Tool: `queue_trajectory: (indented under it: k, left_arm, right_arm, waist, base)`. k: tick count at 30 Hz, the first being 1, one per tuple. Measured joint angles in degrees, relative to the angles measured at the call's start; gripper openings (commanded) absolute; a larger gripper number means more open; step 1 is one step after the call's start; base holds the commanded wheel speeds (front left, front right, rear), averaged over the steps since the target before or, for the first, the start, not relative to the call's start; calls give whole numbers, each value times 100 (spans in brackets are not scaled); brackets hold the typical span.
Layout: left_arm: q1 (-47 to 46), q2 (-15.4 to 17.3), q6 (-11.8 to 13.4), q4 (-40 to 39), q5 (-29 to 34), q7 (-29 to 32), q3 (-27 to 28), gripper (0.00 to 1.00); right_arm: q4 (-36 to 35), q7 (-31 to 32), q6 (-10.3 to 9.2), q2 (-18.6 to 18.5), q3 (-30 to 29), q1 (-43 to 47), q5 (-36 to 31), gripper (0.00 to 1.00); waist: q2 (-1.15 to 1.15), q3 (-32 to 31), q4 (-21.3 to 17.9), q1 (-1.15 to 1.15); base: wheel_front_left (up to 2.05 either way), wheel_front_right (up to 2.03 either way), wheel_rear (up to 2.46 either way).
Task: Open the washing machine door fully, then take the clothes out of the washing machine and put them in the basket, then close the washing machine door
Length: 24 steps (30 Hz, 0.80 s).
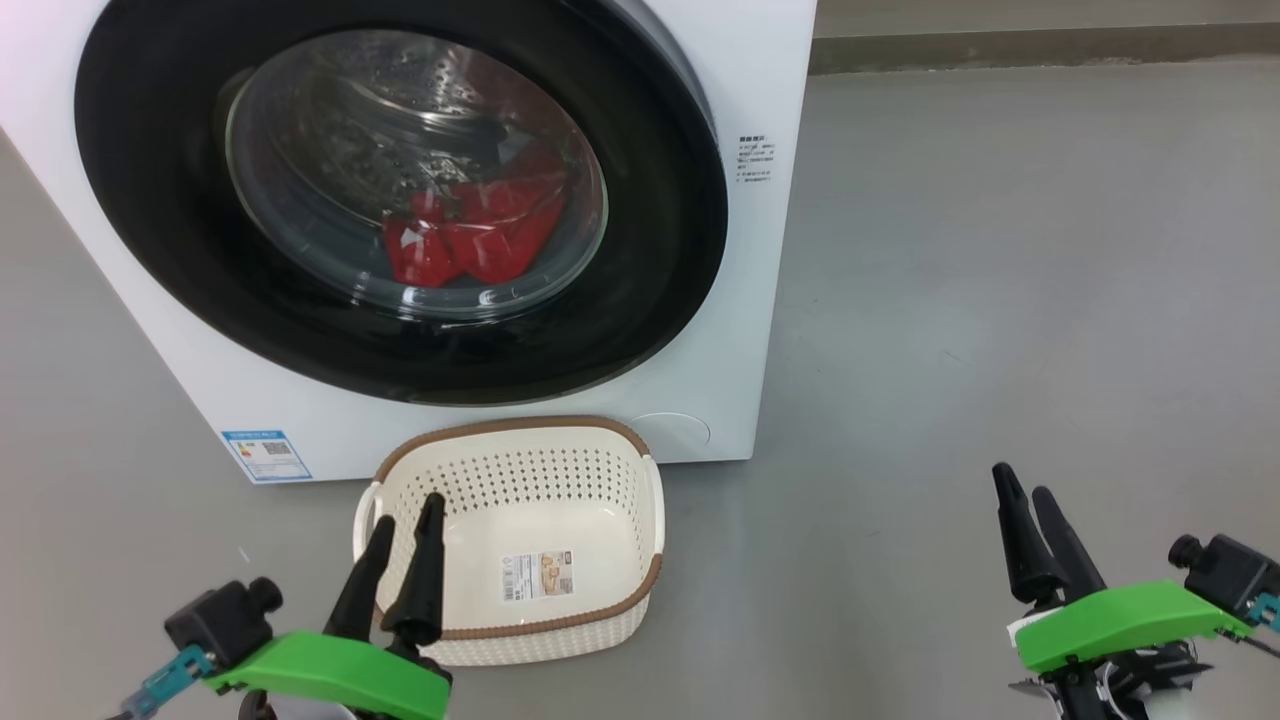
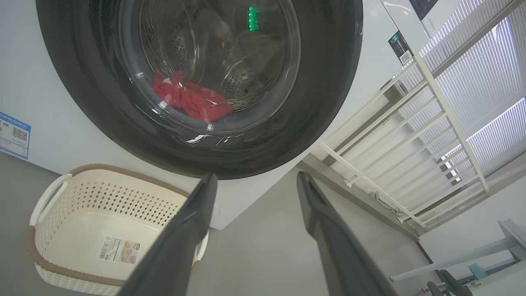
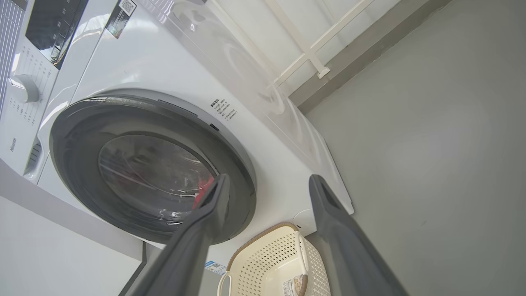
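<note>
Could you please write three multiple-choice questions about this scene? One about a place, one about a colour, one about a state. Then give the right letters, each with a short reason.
1. Where does the basket stand, relative to the washing machine?
A) on top of it
B) inside it
C) on the floor, just before its front

2. What colour are the clothes?
A) red
B) blue
C) yellow

3. In what state is the washing machine door?
A) wide open
B) shut
C) taken off

Answers:
1 C: the head view shows the basket on the floor, below the door.
2 A: red fabric shows through the door's glass.
3 B: the black door lies flush on the machine's front, and the clothes are seen only through it.
</note>
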Motion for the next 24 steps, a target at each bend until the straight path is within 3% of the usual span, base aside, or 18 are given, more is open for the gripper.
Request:
queue_trajectory:
  k: [24]
  left_arm:
    - [-376,7,300,223,1868,-408,-357,100]
  right_arm:
    - [-48,-388,0,-33,-40,-240,-1938,100]
  waist:
    - [0,-21,-15,0]
  base:
    - [0,0,0]
